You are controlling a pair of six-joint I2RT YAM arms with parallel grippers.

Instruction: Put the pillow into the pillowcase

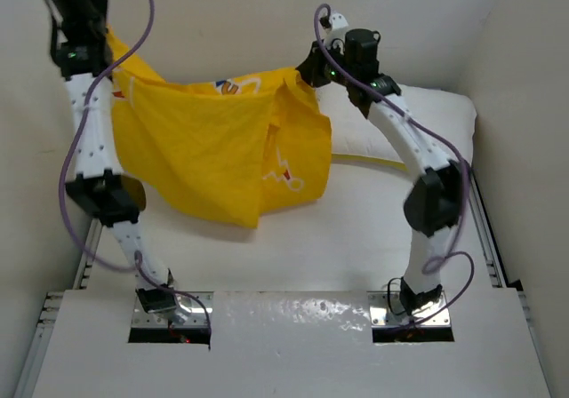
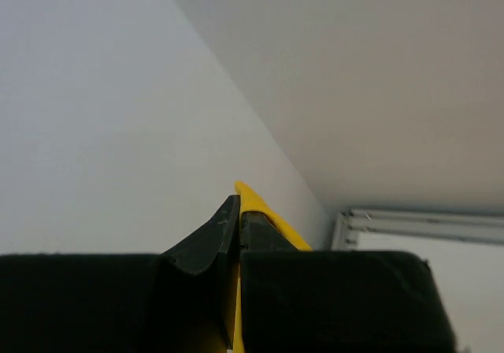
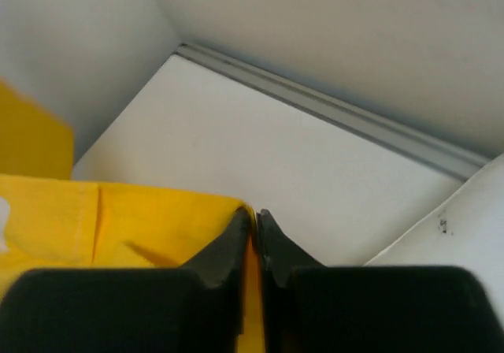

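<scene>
Clearly we are early in the job. Our left gripper (image 2: 239,215) is pinched tight on one upper corner of the pillowcase (image 1: 204,149), with a sliver of yellow cloth showing between its fingertips in the wrist view. Our right gripper (image 3: 254,219) is likewise clamped on the opposite upper edge. Between them the case hangs lifted above the table (image 1: 302,247), sagging in the middle, its lower folds draping down. The pillow (image 1: 436,118) lies at the far right of the table, behind our right arm. As far as we can see it is outside the case, and neither gripper holds it. By our judgement, only the grasp and lift of the case is done. We cannot tell whether its mouth is open or which way it faces. What remains is to open the mouth, bring it to the pillow and work the pillow fully inside.
</scene>
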